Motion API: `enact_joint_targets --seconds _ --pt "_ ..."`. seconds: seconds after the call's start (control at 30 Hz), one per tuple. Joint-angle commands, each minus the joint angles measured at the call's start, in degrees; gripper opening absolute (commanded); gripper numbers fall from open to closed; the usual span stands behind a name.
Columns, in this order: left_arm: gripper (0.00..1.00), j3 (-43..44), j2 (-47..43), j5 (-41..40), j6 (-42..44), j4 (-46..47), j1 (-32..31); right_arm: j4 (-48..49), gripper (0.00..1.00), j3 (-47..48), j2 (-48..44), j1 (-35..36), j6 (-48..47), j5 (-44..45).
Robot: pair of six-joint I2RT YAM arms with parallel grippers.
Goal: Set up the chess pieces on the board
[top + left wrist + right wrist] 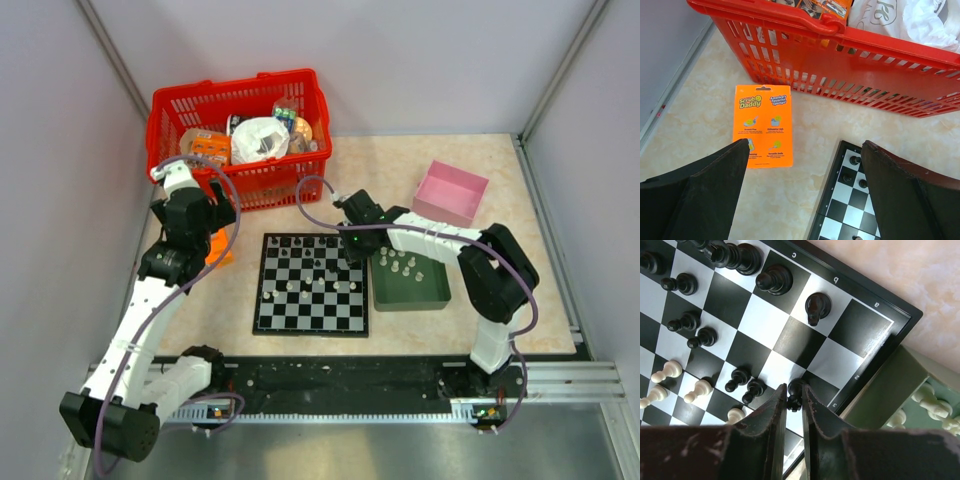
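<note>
1. The board (310,314) lies mid-frame in the top view, with chess pieces (774,279) on it.
2. The tray (415,296) sits just right of the board and holds more pieces.
3. The basket (250,186) stands upper left, behind the board.
4. A box (452,192) sits upper right.
5. A card packet (763,125) lies left of the board, before the basket.

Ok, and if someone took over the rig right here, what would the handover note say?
Left tool: open, empty, near the red basket.
Right tool: closed on a black piece at the board edge beside the green tray.
Done: several black pieces and a few white pawns stand on the board.
Left to do: white pieces wait in the tray; ranks look incomplete.
</note>
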Motion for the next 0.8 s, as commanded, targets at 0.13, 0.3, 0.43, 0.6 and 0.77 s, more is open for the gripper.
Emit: enact_joint_targets --seconds 0.13,0.3,0.43,0.6,0.77 --pt "0.99 1.5 -1.3 -0.5 1.8 2.4 -0.1 0.0 0.11 4.3 0.1 0.4 -0.4 6.5" --pt "0.99 1.3 -1.4 0.1 1.9 3.1 -0.1 1.4 0.11 6.7 2.2 -1.6 0.0 8.9" --pt "0.99 1.3 -1.6 -0.1 2.1 3.3 -0.1 2.6 0.11 8.1 4.1 -2.8 0.3 9.3" --pt "0.99 1.3 -2.2 -0.6 2.2 3.4 -0.1 3.0 0.12 7.7 4.5 -3.1 0.8 10.1" --pt "0.99 0.4 -3.0 -0.6 1.7 4.4 -0.1 4.0 0.11 7.5 5.3 -4.1 1.4 9.5"
